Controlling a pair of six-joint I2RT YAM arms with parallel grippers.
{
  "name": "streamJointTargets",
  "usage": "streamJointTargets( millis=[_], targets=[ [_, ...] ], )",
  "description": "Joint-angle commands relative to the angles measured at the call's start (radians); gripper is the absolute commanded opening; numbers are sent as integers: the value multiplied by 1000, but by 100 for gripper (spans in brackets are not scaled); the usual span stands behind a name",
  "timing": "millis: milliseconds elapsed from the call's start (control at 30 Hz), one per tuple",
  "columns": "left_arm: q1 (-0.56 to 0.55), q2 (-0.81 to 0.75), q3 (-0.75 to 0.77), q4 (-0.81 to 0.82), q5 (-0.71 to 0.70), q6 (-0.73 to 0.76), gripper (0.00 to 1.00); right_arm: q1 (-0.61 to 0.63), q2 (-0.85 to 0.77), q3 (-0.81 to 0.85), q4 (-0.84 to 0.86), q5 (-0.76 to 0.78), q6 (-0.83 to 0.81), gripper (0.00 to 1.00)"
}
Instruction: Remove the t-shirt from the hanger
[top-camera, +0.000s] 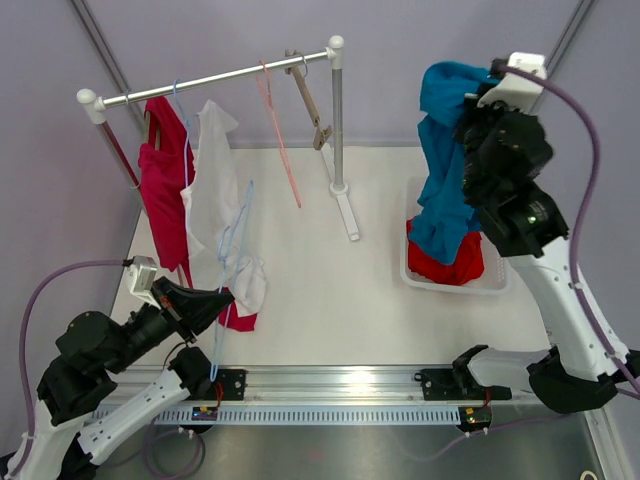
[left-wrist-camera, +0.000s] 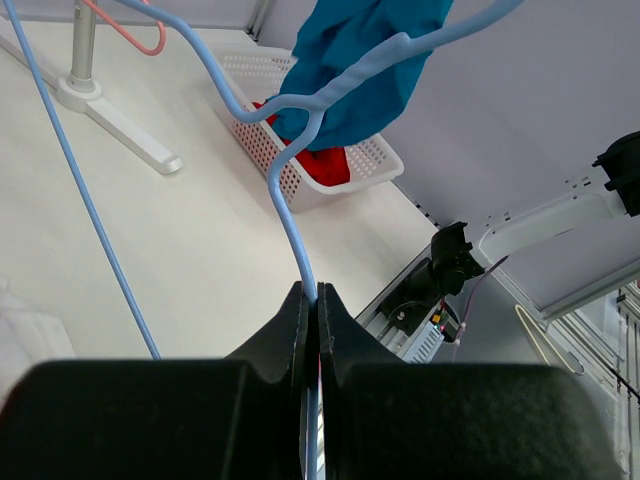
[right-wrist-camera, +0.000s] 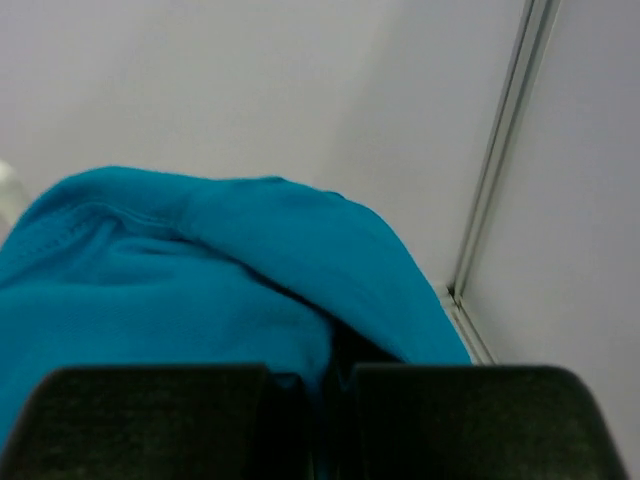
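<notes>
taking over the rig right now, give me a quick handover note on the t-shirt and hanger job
Left gripper: shut on the light blue hanger, held well above the near left of the table; the hanger looks bare.
Right gripper: shut on the teal t-shirt, held high, with its lower end hanging into the white basket onto a red garment.
Done: the t-shirt is off the hanger.
To do: probably release the t-shirt into the basket, then set the hanger down or back on the rack.
</notes>
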Motion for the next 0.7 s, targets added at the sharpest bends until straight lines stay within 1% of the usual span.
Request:
streamJointTargets(
  millis=[0, 33, 100, 133, 167, 200, 233, 267, 300, 333, 367, 400, 433, 467, 533, 567, 600, 633, 667],
  targets=[
    [-1, -16, -7, 80, -13, -19, 0, -91, -63, -192, 25, -43, 112, 0],
    [-1, -17, -7, 83, -16, -21, 0, -105, -77, -316, 37, -45, 137, 0],
    [-1, -22, -15, 86, -16, -30, 0, -143, -124, -448, 92, -37, 239, 0],
    [-2, -20, -18, 94, -18, -33, 0, -155, -141, -569, 100, -49, 290, 0],
    [-1, -20, -25, 102, -21, -41, 0, -168, -158, -625, 100, -51, 401, 0],
    [-1, -17, -28, 108, -21, -56, 0, -171, -199, -686, 100, -39, 463, 0],
    [-1, -4, -27, 117, -20, -64, 0, -171, -222, -801, 97, -17, 524, 0],
    [-1, 3, -21, 122, -21, -71, 0, -171, -245, -858, 102, -14, 637, 0],
    [-1, 9, -16, 128, -23, -79, 0, -172, -288, -915, 105, -8, 695, 0],
    [-2, 21, -12, 137, -26, -82, 0, -172, -302, -1011, 105, 23, 736, 0],
    [-1, 27, 4, 142, -26, -81, 0, -172, -322, -1043, 90, 44, 828, 0],
    [-1, 36, 11, 146, -27, -78, 0, -172, -330, -1070, 55, 98, 885, 0],
    [-1, 55, 21, 151, -27, -75, 0, -172, -337, -1113, -2, 113, 931, 0],
    [-2, 64, 27, 154, -27, -72, 0, -172, -351, -1136, -15, 121, 1001, 0],
    [-1, 87, 36, 163, -24, -70, 0, -172, -357, -1187, -54, 133, 1080, 0],
    [-1, 108, 38, 168, -27, -72, 0, -172, -347, -1199, -56, 132, 1086, 2],
    [-1, 119, 38, 183, -29, -73, 0, -171, -338, -1207, -62, 130, 1094, 5],
    [-1, 127, 39, 191, -38, -76, 0, -171, -328, -1201, -103, 132, 1109, 16],
    [-1, 138, 41, 197, -39, -79, 0, -172, -319, -1195, -125, 133, 1128, 21]
  ],
)
